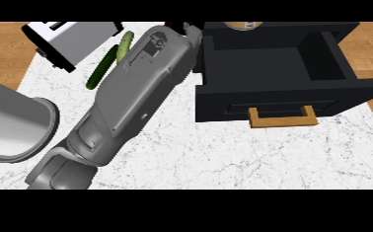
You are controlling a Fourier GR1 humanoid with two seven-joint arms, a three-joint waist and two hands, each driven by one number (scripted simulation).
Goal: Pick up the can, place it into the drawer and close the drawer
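One can (243, 25), only partly seen, sits at the top edge just behind the open black drawer (273, 73) w/ its wooden handle (283, 117). Left grey forearm (131, 97) crosses the marble counter (241, 157) diagonally; its robot hand (191, 30) is mostly hidden by the wrist, grip can't be told. Cucumber (125, 46) & toaster (73, 41) lie at left.
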